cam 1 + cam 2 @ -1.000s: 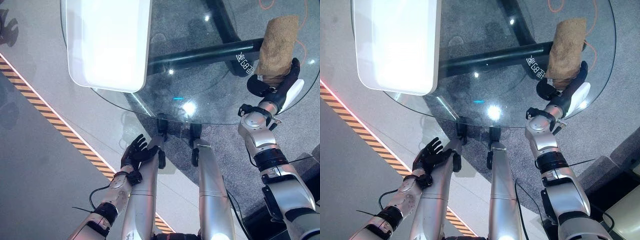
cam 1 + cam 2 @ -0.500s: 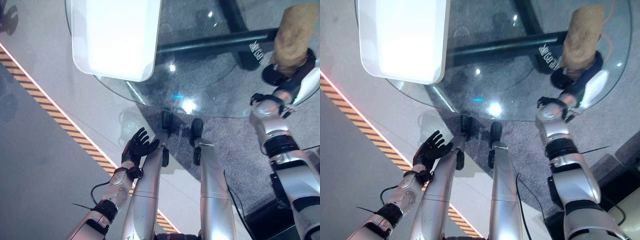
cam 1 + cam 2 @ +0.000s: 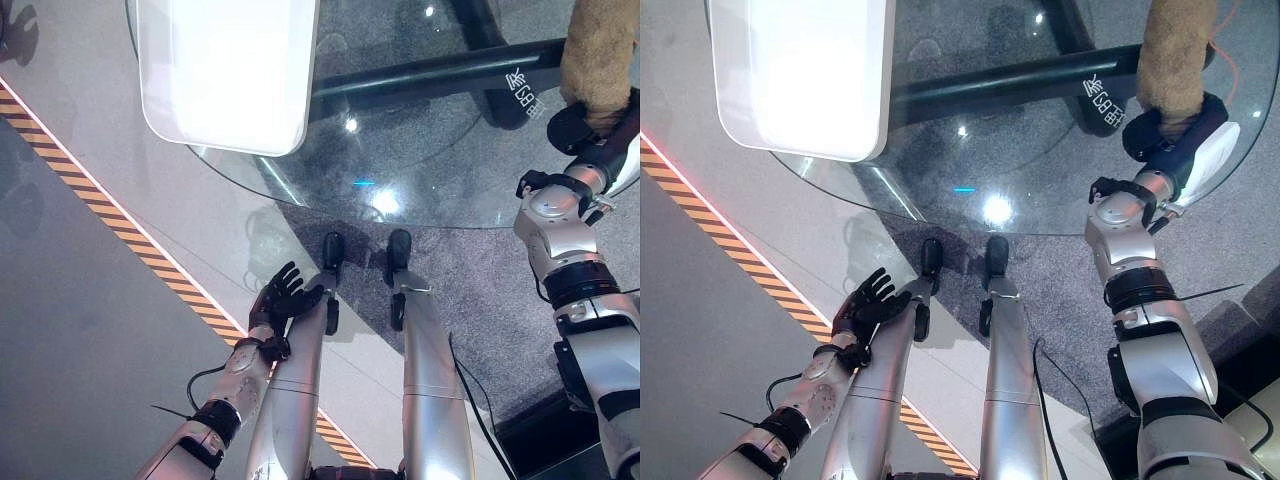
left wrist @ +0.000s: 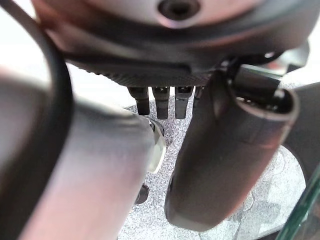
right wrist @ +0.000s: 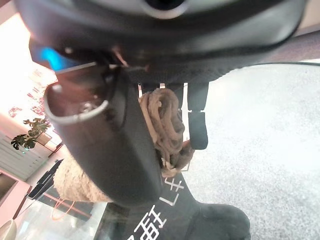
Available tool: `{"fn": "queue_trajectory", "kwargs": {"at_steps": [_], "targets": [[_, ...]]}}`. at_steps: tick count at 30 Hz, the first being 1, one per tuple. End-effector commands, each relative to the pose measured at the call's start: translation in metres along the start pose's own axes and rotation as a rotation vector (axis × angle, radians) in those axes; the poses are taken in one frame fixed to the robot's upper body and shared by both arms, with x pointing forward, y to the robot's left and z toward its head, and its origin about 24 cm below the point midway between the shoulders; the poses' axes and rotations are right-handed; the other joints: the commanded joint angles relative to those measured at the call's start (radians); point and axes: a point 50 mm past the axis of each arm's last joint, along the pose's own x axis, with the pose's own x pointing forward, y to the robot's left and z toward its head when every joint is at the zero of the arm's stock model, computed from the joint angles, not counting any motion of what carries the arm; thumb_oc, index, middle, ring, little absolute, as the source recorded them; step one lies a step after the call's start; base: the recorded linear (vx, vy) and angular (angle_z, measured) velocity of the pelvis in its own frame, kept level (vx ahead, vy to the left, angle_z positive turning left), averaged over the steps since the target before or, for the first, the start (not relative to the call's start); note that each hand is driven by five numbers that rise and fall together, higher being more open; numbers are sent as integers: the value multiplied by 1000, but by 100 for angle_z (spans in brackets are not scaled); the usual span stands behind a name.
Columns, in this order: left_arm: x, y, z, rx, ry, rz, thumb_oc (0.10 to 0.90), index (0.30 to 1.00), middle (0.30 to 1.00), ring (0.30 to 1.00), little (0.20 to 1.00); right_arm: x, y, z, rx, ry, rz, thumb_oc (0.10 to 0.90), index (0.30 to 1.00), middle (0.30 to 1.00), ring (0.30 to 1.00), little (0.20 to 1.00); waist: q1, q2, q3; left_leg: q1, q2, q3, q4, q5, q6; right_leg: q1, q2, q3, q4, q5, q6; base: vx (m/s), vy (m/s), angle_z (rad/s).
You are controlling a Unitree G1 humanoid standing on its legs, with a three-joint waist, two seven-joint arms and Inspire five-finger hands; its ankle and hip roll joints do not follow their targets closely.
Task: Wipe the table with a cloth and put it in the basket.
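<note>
1. Right hand (image 3: 1175, 140) curled round the bunched end of the brown cloth (image 3: 1175, 55), at the round glass surface's (image 3: 1040, 190) right edge; rest of the cloth lying on the glass.
2. Left hand (image 3: 283, 298) idle, fingers spread wide, well below the surface's near rim.
3. Risk, as a judgement: bunched cloth sliding out of the grip mid-stroke, or dragging off the rim.
4. White basket (image 3: 225, 70) on the surface's far left, well apart from the cloth; nothing standing between them.

I note right hand (image 3: 1175, 140) with cloth (image 3: 1175, 55) carried farther across glass table (image 3: 1040, 190), toward far right edge.
</note>
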Motion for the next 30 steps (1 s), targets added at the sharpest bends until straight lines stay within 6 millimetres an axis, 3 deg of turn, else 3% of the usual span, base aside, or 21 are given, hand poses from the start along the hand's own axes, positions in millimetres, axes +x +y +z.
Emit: {"fn": "queue_trajectory", "kwargs": {"at_steps": [1,10,15,20,30], "targets": [[-31,8,-41,-18,87,9,800,900,900,900,900,11,-13,45,99,-199,-46,100,300,300,300,200,13,24,-18,35,-12,6,8,-41,57,69,53,-65,-125,97,-20,1,9,4],[-36,14,-44,-26,93,19,800,900,900,900,900,17,-20,62,122,-278,-86,100,300,300,300,200,19,21,-18,57,-12,1,-7,-39,58,92,54,-68,-143,100,-18,1,5,2],[-38,17,-46,-27,107,28,800,900,900,900,900,15,-12,90,41,-405,-34,100,300,300,300,200,29,15,-18,79,-13,-7,-22,-33,60,114,56,-72,-150,96,-17,0,0,0],[-39,23,-47,-23,117,31,800,900,900,900,900,13,1,107,-119,-480,54,100,300,300,300,200,42,12,-18,99,-14,-14,-43,-23,62,134,54,-78,-165,94,-19,3,13,2],[-42,34,-44,-16,106,34,800,900,900,900,900,5,30,107,-466,-529,310,100,300,300,300,200,65,8,-18,102,-15,-24,-69,-7,66,141,48,-90,-180,98,-18,2,27,8]]}}
